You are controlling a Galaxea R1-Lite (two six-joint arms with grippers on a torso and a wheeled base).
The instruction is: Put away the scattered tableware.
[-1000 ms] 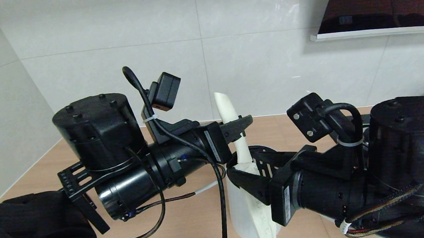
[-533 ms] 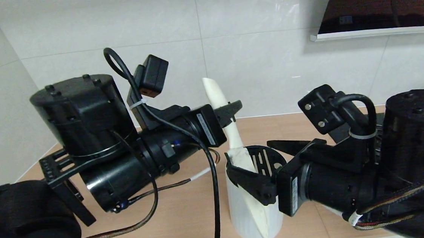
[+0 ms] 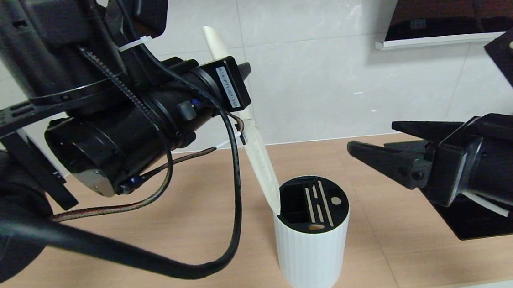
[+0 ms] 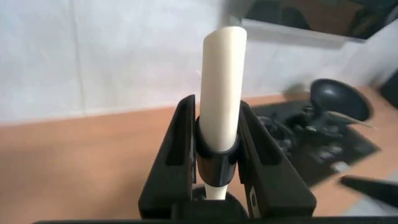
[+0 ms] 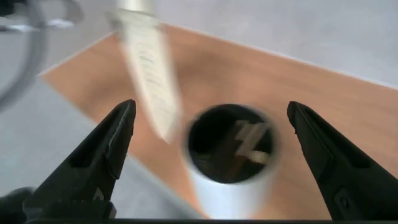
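**Square the blade to the opening before lowering**

The left pincer (image 3: 242, 72) pinches the white knife (image 3: 262, 166) by its handle. The blade hangs down at a tilt, with its tip at the left rim of the black slotted top (image 3: 318, 198). The white holder (image 3: 313, 254) stands upright on the worktop (image 3: 188, 213). The right pincer (image 3: 370, 137) is spread, beside the holder and apart from it. The blade likely needs to come nearer upright and sit centred over an opening, then descend slowly. A tip catching the rim could topple the holder.
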